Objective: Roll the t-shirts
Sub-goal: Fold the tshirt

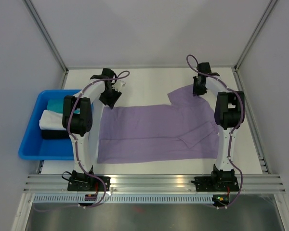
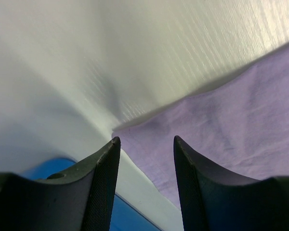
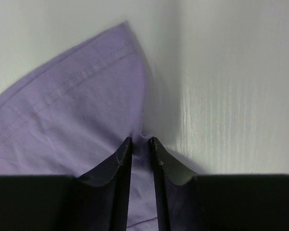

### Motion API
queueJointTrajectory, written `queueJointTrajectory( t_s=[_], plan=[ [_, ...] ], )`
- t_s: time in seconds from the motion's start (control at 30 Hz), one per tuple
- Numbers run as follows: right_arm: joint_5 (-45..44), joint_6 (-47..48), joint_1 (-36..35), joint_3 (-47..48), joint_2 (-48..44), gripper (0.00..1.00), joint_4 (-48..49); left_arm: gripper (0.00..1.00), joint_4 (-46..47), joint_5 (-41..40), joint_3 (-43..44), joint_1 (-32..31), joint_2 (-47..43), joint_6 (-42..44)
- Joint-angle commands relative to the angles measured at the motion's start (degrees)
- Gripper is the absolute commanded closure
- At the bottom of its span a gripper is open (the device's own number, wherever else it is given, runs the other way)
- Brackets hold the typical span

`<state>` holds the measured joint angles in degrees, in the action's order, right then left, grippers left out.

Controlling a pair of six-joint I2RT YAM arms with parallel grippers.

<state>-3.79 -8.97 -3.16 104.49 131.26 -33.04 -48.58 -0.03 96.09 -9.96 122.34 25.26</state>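
T-shirt (image 1: 149, 132) flat, right tool (image 3: 140, 139) pinching its edge, left tool (image 2: 146, 139) spread over corner.

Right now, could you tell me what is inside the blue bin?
A teal cloth bundle and a white cloth bundle, plus something dark. The left arm covers part of the blue bin, so anything there is hidden.
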Motion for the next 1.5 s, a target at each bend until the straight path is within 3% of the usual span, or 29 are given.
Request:
queueJointTrajectory(
  t_s=[0.0, 0.13, 0.5, 0.67, 0.77, 0.8, 0.87, 0.97, 1.2, 1.47],
  plan=[
    [1.0, 0.9, 0.0, -3.4, -1.6, 0.74, -1.0, 0.47, 0.9, 0.7, 2.7, 0.6, -1.1, -3.4],
    [-0.9, 1.3, 0.0, -4.0, -2.6, 0.86, -1.1, 0.46, 1.0, 0.4, 2.6, 1.2, -1.7, -4.2],
    [-1.0, 1.0, 0.0, -7.5, -8.5, 0.90, 1.0, 0.46, -2.0, -0.2, 5.3, 2.3, 5.5, -1.7],
    [-0.3, 0.4, 0.0, -8.5, -11.1, 0.92, 1.5, 0.46, -6.2, 6.5, 6.2, 3.0, 7.7, -0.8],
    [0.3, -0.1, 0.0, -8.7, -12.9, 0.95, 1.4, 0.57, -7.5, 7.7, 5.9, 3.2, 7.8, -0.2],
    [0.4, -0.3, 0.0, -9.5, -13.5, 0.96, 1.6, 0.67, -8.5, 8.4, 5.9, 3.3, 7.6, 0.0],
    [0.4, -0.5, 0.0, -10.6, -15.4, 0.96, 2.0, 0.75, -9.4, 9.4, 5.7, 3.5, 7.2, 0.5],
    [0.5, -0.7, 0.0, -14.0, -18.0, 0.98, 3.2, 0.97, -10.4, 12.9, 5.2, 4.0, 5.7, 1.3],
    [-0.6, -2.9, 0.2, -22.9, -25.4, 1.00, 5.7, 0.98, -7.9, 16.8, 1.9, 4.0, -3.1, 4.9],
    [-2.2, -4.6, 0.1, -34.9, -39.0, 1.00, 7.1, 0.98, -3.5, 19.8, -10.7, 4.0, -17.7, 12.4]
  ],
)
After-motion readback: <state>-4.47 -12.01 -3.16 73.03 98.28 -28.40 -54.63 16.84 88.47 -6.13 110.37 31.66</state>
